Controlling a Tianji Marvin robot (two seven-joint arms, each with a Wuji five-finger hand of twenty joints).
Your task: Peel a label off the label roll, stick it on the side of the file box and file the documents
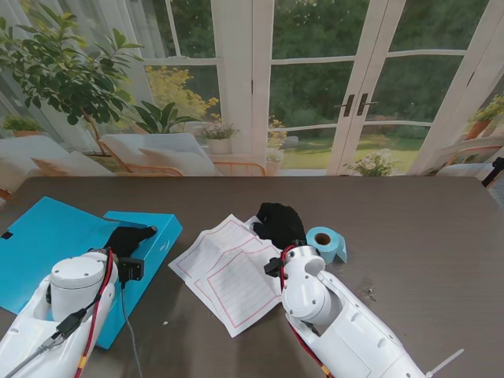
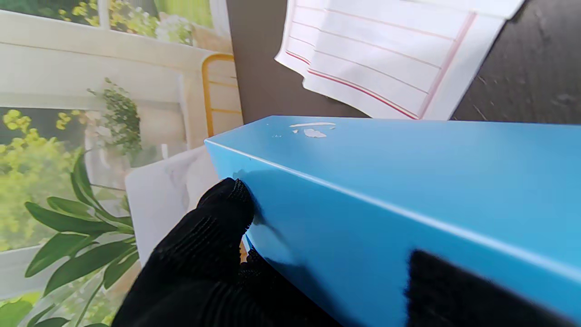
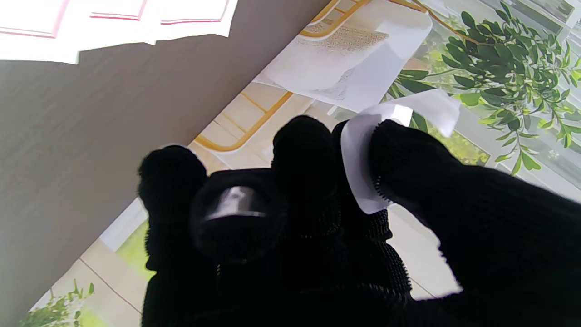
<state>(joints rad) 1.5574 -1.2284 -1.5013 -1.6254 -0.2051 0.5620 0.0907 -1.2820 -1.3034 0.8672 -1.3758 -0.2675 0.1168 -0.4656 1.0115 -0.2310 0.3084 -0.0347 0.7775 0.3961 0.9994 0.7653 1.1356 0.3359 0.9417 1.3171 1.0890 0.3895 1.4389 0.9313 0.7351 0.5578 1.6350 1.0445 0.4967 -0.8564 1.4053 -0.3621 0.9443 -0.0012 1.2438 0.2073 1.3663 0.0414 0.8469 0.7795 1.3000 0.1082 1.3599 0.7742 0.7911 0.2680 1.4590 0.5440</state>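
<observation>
White label point(image 3: 363, 168) sits pinched in my right hand point(image 3: 308, 218); my left hand point(image 1: 130, 237) grips the blue box point(image 1: 150, 260), lower left of frame.

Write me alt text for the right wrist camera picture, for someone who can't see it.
A black-gloved right hand pinches a small white label between its fingers, one end of the label curling free. Beyond the hand lie the dark table and the edges of red-lined white documents, with a patio chair and leafy plant visible through the window behind.
</observation>
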